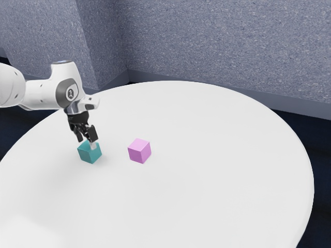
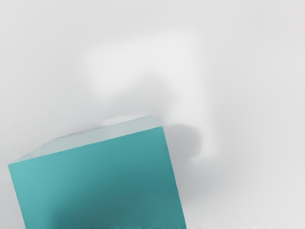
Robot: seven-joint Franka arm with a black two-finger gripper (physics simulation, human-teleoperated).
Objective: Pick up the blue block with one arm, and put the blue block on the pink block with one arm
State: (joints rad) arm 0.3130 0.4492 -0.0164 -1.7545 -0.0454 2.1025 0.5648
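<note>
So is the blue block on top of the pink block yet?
No, the blue block sits on the table, apart from the pink block.

Nothing readable on my feed: no words, numbers or labels on anything. The closest thing is a small round badge [image 1: 70, 92] on the grey cap of the arm [image 1: 36, 94] near its wrist joint. It has some dark mark in it, but I can't make out any letter or logo.
</note>
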